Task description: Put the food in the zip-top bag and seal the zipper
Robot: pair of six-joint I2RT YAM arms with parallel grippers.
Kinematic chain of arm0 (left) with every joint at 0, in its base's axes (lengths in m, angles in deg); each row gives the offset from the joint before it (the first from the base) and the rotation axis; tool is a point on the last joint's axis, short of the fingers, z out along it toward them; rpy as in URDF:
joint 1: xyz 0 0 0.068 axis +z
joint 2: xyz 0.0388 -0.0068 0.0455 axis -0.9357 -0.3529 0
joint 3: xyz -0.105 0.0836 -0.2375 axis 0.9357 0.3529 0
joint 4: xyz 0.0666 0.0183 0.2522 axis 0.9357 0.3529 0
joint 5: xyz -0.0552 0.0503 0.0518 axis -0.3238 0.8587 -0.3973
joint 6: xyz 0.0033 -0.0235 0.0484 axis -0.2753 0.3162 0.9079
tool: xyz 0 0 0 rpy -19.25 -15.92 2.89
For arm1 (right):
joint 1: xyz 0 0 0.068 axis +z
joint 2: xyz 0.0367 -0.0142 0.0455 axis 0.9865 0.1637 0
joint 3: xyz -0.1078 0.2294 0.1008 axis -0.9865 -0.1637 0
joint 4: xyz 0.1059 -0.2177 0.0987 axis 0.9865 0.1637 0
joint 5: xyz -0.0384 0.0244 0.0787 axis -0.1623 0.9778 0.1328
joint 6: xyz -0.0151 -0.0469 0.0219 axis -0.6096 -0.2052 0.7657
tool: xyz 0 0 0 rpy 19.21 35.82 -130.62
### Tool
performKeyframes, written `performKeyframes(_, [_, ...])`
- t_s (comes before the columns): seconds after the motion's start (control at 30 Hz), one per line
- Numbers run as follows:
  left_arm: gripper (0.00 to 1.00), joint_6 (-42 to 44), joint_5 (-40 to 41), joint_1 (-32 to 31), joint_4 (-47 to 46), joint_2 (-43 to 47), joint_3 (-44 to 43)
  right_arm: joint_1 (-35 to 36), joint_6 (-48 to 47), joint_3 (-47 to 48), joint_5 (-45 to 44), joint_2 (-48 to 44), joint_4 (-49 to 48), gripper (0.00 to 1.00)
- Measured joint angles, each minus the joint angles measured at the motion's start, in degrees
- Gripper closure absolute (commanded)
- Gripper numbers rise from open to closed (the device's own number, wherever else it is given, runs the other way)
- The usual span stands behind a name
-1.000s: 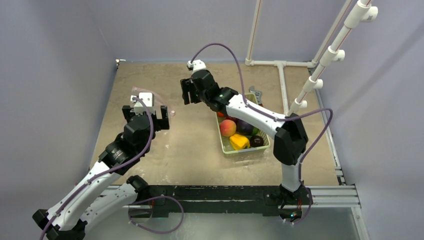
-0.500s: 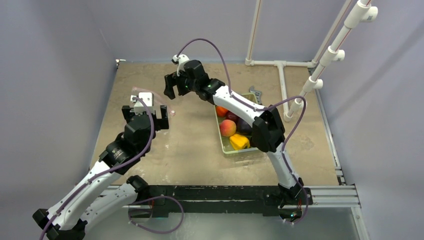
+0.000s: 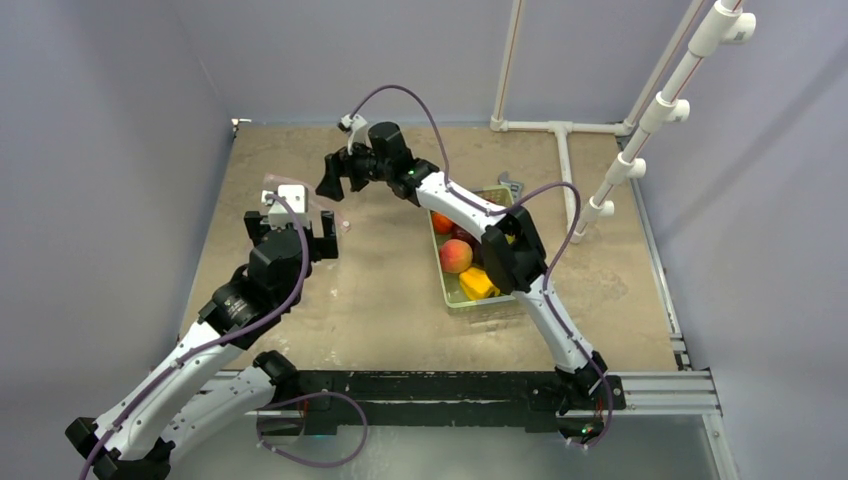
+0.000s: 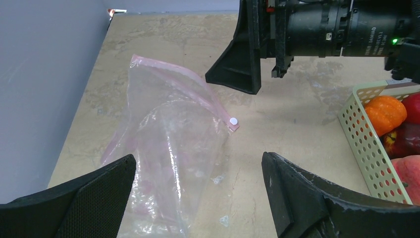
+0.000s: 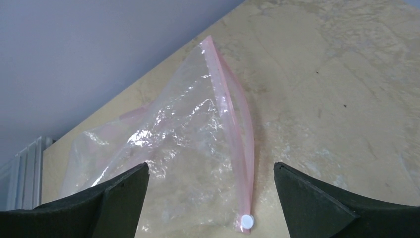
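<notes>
Right end effector [image 3: 337, 184] nearer zip-top bag [image 4: 168, 148]

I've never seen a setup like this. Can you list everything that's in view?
table: one, tan, under everything
zip-top bag: one, clear, crinkled, lying at the table's far left, looks empty
zipper: one, pale pink, along the bag's mouth, with a white slider at one end
basket: one, light green, slotted, right of centre
orange: one, orange, at the basket's far end
red tomato: one, red, beside the orange
peach: one, pink-orange, mid-basket
yellow pepper: one, yellow, at the basket's near end
pipes: several, white, far right
left gripper: one, black, open, over the bag
right gripper: one, black, open, by the bag's zipper edge
</notes>
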Motion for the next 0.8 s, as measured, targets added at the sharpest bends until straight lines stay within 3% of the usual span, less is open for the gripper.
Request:
performKeyframes(0.4, [0.02, 0.00, -0.02, 0.00, -0.02, -0.02, 0.55, -0.33, 6.32, 5.22, 12.13, 9.68, -10.19, 0.01])
performKeyframes(0.8, [0.02, 0.00, -0.02, 0.00, 0.00, 0.09, 0.57, -0.33, 15.21, 7.74, 14.67, 14.88, -19.67, 0.01])
